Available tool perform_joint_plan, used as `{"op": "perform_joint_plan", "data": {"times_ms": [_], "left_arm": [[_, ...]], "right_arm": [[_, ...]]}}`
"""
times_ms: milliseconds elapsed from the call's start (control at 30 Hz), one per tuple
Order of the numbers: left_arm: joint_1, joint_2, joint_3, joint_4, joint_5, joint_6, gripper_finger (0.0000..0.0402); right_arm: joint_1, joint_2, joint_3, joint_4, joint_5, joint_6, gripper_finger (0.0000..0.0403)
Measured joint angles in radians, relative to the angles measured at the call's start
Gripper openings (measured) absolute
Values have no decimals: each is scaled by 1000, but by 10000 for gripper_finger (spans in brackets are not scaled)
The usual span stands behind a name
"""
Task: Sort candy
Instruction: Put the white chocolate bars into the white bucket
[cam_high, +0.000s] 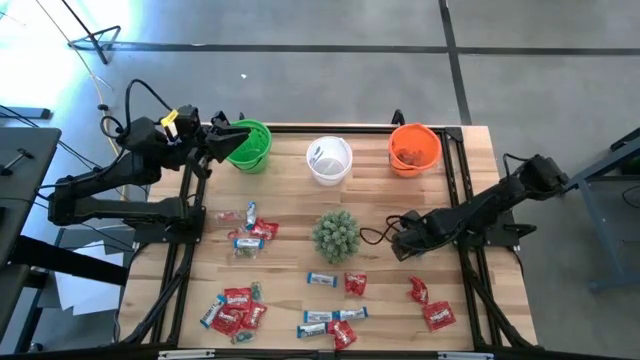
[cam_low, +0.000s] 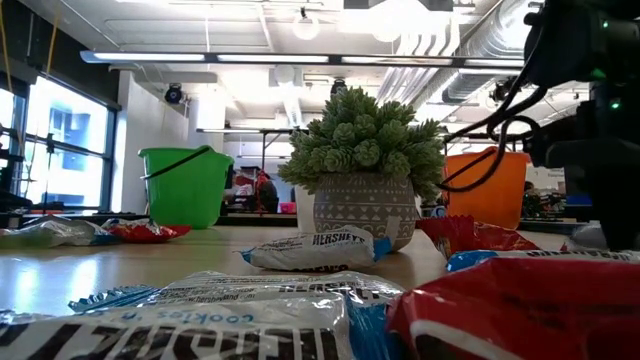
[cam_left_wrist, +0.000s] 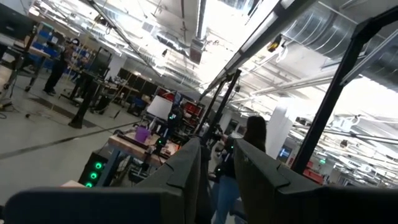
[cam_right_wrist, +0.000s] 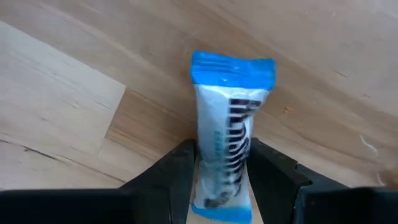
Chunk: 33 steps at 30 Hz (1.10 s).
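Between the right gripper's two dark fingers sits a blue-and-white candy, pinched across its lower half with its blue crimped end pointing away from the wrist, over bare wood. From above, that gripper is just to the right of the spiky green plant, near the middle of the table, so the sweet is lifted or just clear of the boards; which of the two I cannot tell. The step in hand looks like carrying this piece to a cup, and doing it well means keeping the squeeze steady on the slippery wrapper, rising enough to clear the plant, and letting go only when squarely over a rim. The white cup and orange cup stand along the far edge, both well apart from the gripper. More sweets, red and blue-and-white, lie scattered across the near half of the table. The left gripper reaches over the green cup; its wrist view looks out into the room, its fingers narrowly parted with nothing seen between them.
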Motion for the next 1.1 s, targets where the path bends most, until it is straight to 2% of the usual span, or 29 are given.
{"op": "perform_joint_plan", "data": {"times_ms": [267,367,567,633,767,900,1100], "left_arm": [[0,0,0,-1,0,0,82],[0,0,0,-1,0,0,82],[0,0,0,-1,0,0,82],[0,0,0,-2,0,0,82],[0,0,0,-2,0,0,82],[0,0,0,-1,0,0,82],[0,0,0,-1,0,0,82]], "right_arm": [[-11,8,19,-22,-13,-12,134],[-11,10,35,-26,-19,-19,107],[-12,10,50,-30,-34,-20,24],[-12,10,50,-31,-35,-19,11],[-12,10,56,-38,-54,7,27],[-11,11,127,-114,-77,-4,44],[-12,11,291,-296,-9,-60,29]]}}
